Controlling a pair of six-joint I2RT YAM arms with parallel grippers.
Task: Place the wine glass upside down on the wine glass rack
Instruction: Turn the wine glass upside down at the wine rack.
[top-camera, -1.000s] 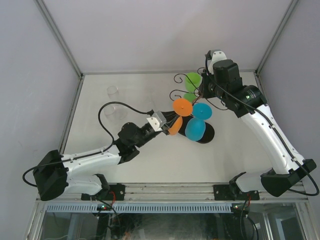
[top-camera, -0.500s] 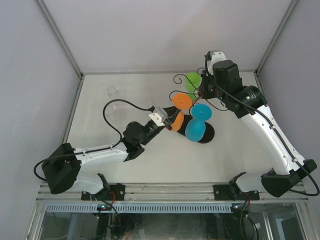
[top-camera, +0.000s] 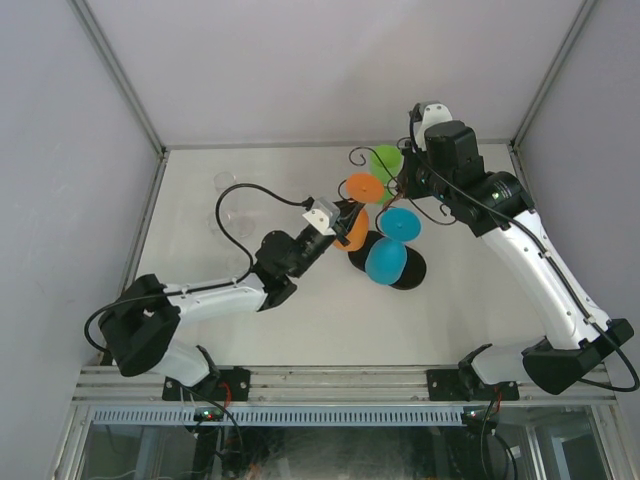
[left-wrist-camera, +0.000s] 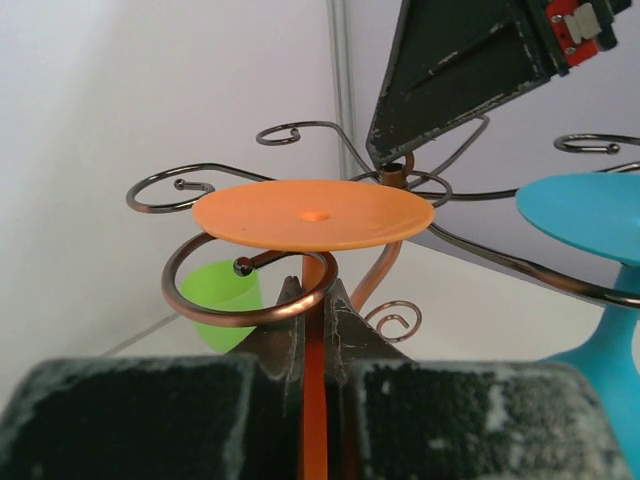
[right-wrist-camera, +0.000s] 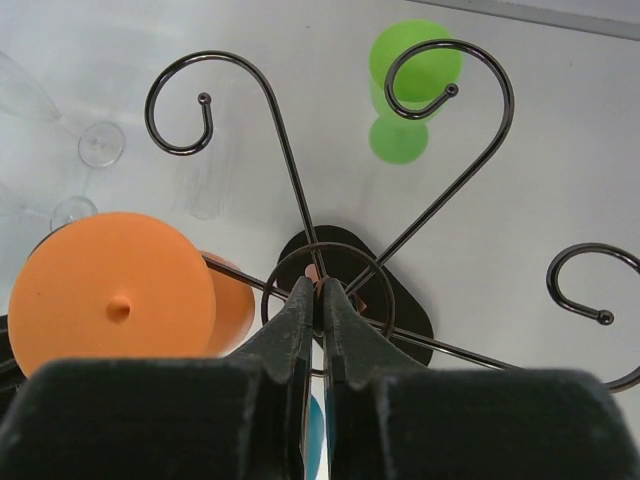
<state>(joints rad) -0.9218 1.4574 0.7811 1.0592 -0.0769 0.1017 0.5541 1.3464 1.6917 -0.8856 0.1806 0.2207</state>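
While inverted — wine glass (left-wrist-camera: 313, 214) in left claw (left-wrist-camera: 315, 300).

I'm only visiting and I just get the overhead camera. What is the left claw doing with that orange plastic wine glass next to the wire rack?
Observer: The left wrist camera shows the left gripper shut on the thin stem of the orange plastic wine glass, just under its flat round foot.
Operator: Is it hanging on the rack yet?
Observer: In that same view the foot is just above one curled arm of the dark-brown wire wine glass rack, and the stem seems to be inside the curl. The gripper has not let go.
Operator: And the other arm?
Observer: The right wrist camera shows the right gripper shut on the top of the rack's central stem, apparently steadying it.
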